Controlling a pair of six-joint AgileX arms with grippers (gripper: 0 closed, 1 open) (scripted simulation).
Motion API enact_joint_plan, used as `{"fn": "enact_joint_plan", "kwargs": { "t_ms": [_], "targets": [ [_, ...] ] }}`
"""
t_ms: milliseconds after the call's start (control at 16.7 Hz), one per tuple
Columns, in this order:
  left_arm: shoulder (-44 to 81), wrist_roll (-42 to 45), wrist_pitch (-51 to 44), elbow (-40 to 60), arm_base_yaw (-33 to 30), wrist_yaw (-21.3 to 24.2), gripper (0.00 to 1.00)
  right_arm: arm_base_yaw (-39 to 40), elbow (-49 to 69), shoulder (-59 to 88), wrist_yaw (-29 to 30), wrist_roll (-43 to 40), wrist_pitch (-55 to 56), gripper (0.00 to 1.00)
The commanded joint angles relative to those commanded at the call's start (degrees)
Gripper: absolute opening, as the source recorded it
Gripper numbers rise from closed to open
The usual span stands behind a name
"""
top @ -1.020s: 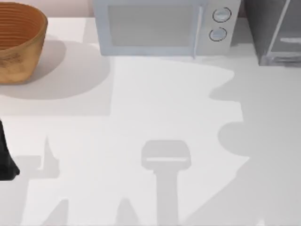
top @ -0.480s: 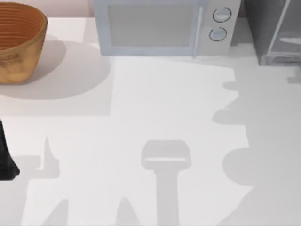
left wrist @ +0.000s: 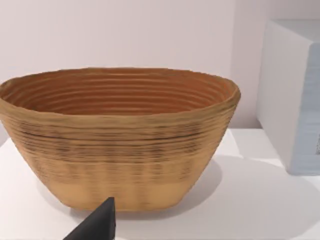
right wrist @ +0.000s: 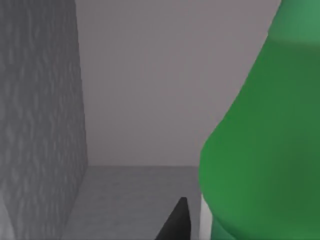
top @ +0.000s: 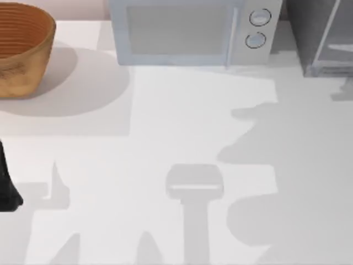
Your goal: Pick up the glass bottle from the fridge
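Note:
The glass bottle (right wrist: 260, 150), bright green with a pale band low on its body, looms very close in the right wrist view. It stands inside the fridge (right wrist: 40, 125), whose speckled dark grey inner wall and floor surround it. My right gripper (right wrist: 176, 222) is inside the fridge right beside the bottle; contact with the bottle cannot be made out. From above, the fridge (top: 322, 38) stands at the table's back right corner. My left gripper (top: 8, 187) is parked at the table's left edge.
A woven brown basket (top: 22, 47) stands at the back left and sits straight ahead of the left gripper (left wrist: 100, 227) as basket (left wrist: 120, 135). The pale blue-white microwave (top: 187, 33) stands at the back centre, between basket and fridge. Arm shadows lie across the white table (top: 165, 121).
The large shadow on the right half of the table has shifted left and changed shape. The left arm, basket, microwave and fridge have not moved.

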Motion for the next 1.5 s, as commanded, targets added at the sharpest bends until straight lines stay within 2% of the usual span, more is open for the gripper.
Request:
{"fn": "enact_joint_plan", "kwargs": {
  "t_ms": [240, 960, 1200, 1500],
  "targets": [
    [0.0, 0.0, 0.0, 0.0, 0.0, 0.0, 1.00, 2.3, -7.3, -17.7, 2.3, -0.2, -10.1, 0.00],
    [0.0, 0.0, 0.0, 0.0, 0.0, 0.0, 1.00, 11.2, -35.6, -83.1, 10.1, -0.3, -48.6, 0.00],
    [0.0, 0.0, 0.0, 0.0, 0.0, 0.0, 1.00, 13.0, -39.6, -93.1, 11.6, -0.6, -54.5, 0.00],
    [0.0, 0.0, 0.0, 0.0, 0.0, 0.0, 1.00, 13.2, -40.1, -94.5, 11.8, -0.6, -55.4, 0.00]
  ]
}}
